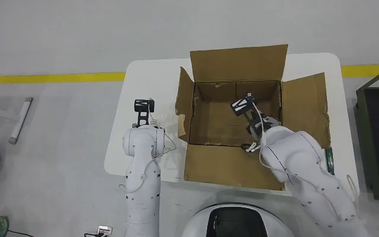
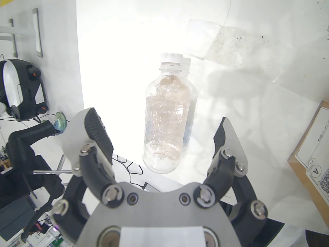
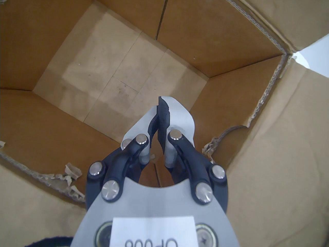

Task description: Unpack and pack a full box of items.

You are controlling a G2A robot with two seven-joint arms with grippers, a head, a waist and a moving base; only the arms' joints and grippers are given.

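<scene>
Left gripper (image 2: 157, 118) hovering wide open over clear bottle (image 2: 167, 109) on desk (image 2: 128, 39).
Right gripper (image 3: 160, 104) sitting inside cardboard box (image 3: 231, 39), jaws pinched together; left jaws flanking bottle, not touching.

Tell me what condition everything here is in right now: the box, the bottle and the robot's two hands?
Cardboard box, open, flaps folded outward, inside bare where it shows.
Plastic bottle, capped, not gripped.
Left hand, open, straddling the bottle without touching it.
Right hand, shut, holding nothing, pointing into the box.
</scene>
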